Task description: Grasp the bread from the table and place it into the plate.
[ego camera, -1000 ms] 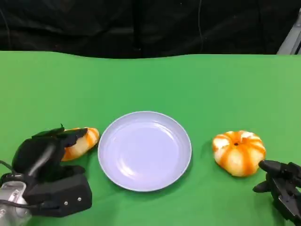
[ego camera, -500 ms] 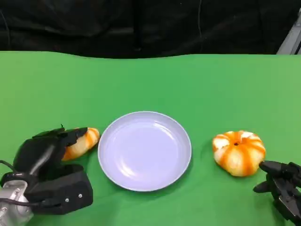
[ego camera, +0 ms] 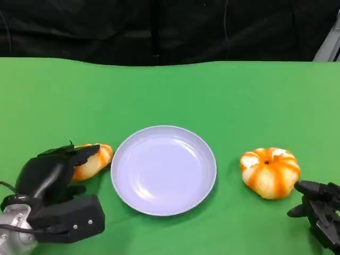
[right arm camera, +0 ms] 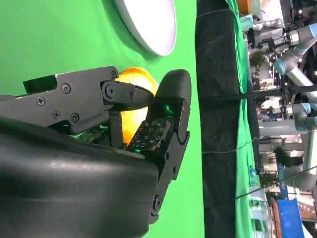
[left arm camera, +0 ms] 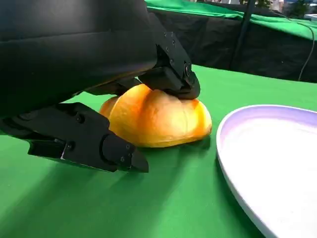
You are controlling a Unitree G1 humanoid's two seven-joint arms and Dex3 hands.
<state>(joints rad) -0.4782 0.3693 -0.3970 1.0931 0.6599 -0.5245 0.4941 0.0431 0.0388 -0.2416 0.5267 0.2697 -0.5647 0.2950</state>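
Observation:
A long orange-and-white bread (ego camera: 96, 158) lies on the green table just left of the empty lilac plate (ego camera: 163, 170). My left hand (ego camera: 50, 175) reaches over it. In the left wrist view the upper fingers (left arm camera: 171, 82) touch the top of the bread (left arm camera: 158, 119), while the thumb (left arm camera: 84, 144) stands apart from it, low over the cloth, and the plate (left arm camera: 277, 163) is close beside. A round orange-striped bread (ego camera: 269, 172) sits right of the plate. My right hand (ego camera: 319, 210) waits just to the right of it with fingers apart, holding nothing.
The green table (ego camera: 170, 90) stretches far behind the plate to a black curtain (ego camera: 159, 26). In the right wrist view the round bread (right arm camera: 131, 121) shows between the fingers of my right hand (right arm camera: 99, 148), with the plate (right arm camera: 148, 25) beyond.
My left hand has shifted only slightly over the long bread. The bread, the plate and my right hand stay where they were.

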